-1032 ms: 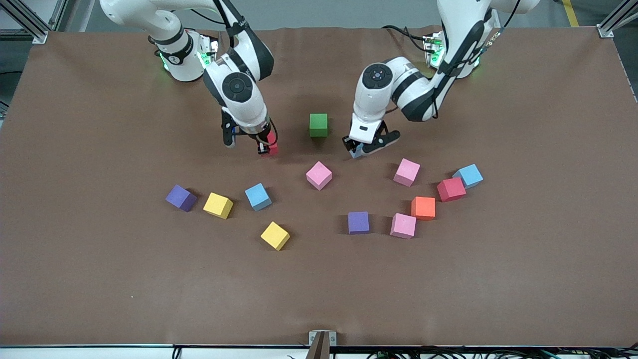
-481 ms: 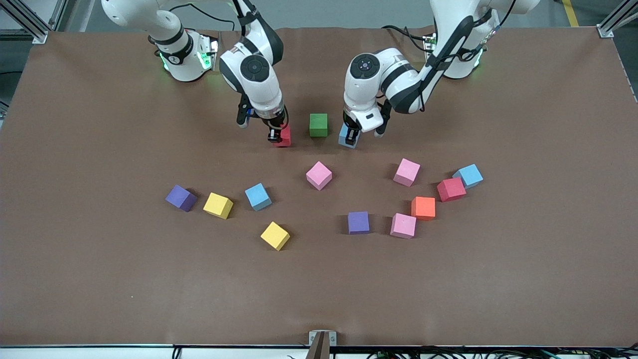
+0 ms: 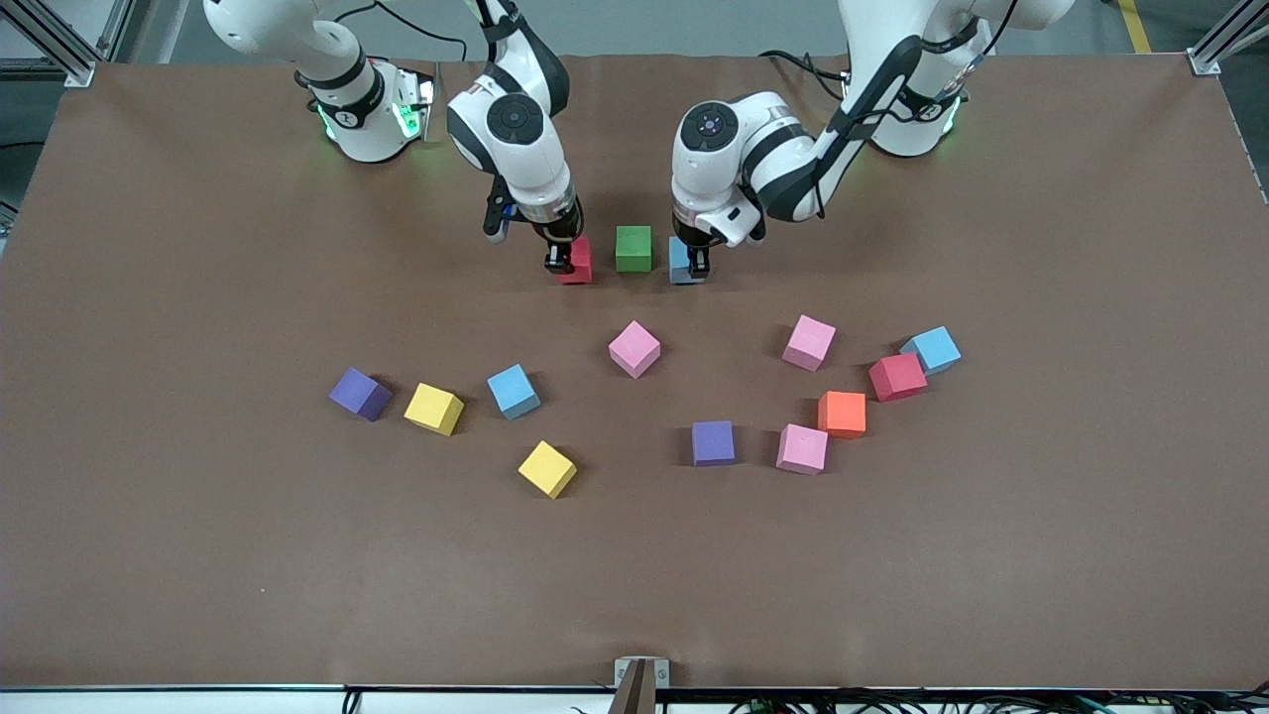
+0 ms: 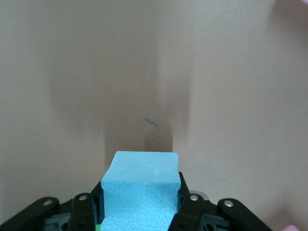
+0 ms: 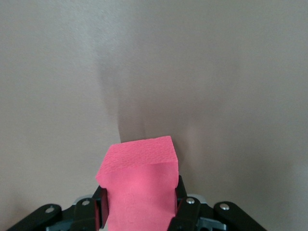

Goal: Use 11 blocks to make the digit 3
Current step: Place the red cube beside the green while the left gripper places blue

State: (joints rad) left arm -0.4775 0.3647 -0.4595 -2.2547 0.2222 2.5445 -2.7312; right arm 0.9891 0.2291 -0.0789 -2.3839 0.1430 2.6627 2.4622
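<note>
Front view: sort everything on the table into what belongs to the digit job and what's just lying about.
Job: green block; red block in the right gripper; blue block in the left gripper; loose blocks nearer the camera.
Lying about: metal bracket at the table's edge; brown table cover.

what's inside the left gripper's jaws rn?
A blue block, clamped between the left gripper fingers beside the green block. Its top and one face show; the gripped sides and underside are covered.

Red block [image 3: 579,260] and blue block [image 3: 681,261], both held, flank green block [image 3: 634,248].
</note>
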